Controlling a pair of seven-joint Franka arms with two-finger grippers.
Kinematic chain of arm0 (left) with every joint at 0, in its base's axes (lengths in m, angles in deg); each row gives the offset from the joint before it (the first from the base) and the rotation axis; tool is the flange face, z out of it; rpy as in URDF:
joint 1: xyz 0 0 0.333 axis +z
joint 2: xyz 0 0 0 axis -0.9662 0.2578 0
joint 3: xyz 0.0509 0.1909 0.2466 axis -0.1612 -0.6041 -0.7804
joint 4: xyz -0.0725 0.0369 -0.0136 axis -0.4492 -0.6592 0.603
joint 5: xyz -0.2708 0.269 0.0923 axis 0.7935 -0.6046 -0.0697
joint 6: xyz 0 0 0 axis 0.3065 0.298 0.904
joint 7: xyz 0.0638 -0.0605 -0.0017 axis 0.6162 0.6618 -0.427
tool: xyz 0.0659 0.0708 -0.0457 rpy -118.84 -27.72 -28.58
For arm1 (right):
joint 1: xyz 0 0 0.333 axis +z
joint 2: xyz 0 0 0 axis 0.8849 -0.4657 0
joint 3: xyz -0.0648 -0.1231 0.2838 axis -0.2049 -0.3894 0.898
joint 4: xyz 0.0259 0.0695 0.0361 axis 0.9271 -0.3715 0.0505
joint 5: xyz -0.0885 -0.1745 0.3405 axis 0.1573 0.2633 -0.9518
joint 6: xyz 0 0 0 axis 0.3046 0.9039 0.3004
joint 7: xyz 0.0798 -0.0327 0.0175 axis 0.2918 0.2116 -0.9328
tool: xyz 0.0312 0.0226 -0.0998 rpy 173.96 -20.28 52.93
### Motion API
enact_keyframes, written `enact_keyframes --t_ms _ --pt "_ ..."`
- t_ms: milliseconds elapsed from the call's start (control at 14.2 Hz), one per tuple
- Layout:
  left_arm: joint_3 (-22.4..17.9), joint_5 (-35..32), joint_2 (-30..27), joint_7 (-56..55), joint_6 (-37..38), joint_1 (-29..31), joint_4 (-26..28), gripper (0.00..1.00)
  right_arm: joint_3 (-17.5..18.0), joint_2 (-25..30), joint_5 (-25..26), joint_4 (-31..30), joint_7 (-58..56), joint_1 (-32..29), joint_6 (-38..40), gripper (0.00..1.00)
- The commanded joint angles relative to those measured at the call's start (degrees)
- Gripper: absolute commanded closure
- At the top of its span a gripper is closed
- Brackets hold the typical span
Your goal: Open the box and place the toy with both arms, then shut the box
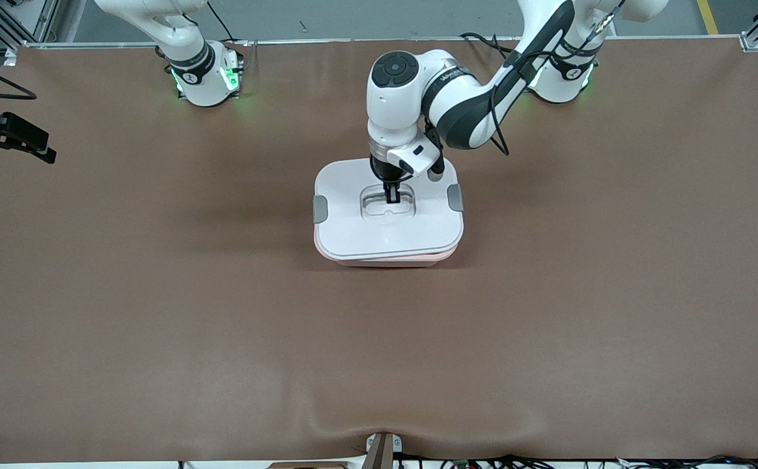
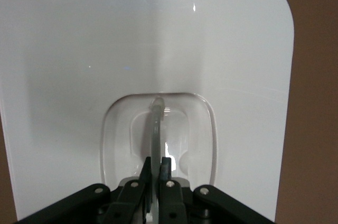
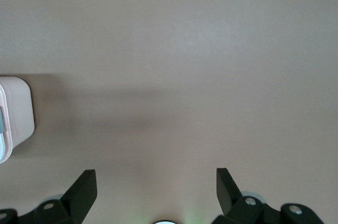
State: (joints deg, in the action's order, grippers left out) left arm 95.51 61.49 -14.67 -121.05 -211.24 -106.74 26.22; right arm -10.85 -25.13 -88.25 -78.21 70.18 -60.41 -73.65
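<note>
From the front, the box [image 1: 389, 218] sits mid-table on the brown mat [image 1: 157, 312], white lid [image 1: 353, 225] on, a grey clip [image 1: 320, 208] at each end. My left gripper [image 1: 392, 195] is down in the lid's recessed handle well; my right arm waits by its base.

In my left wrist view, my fingers [image 2: 165, 174] are pinched tight on the clear handle [image 2: 155, 129] (a thin upright arc).

In my right wrist view, my right gripper [image 3: 157, 189] hangs spread wide over bare mat, holding nothing; the box's corner [image 3: 16, 115] shows at the edge.
</note>
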Motion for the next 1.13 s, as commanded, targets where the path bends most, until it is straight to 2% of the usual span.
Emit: enact_keyframes --t_ms 0,282,1056 --pt "0.09 -1.25 -1.71 -0.23 -1.24 0.12 1.81 1.0 0.75 0.96 0.53 -0.3 0.48 -1.75 2.08 0.0" --pt "0.18 -3.09 -1.7 0.47 -1.24 0.04 2.78 1.0 0.83 0.26 -0.17 -0.57 0.39 -2.1 -1.68 0.0" --pt "0.97 -4.86 -1.44 1.88 -2.47 0.04 3.04 1.0 0.92 -0.44 -0.35 -0.39 0.65 -2.36 -1.7 0.0"
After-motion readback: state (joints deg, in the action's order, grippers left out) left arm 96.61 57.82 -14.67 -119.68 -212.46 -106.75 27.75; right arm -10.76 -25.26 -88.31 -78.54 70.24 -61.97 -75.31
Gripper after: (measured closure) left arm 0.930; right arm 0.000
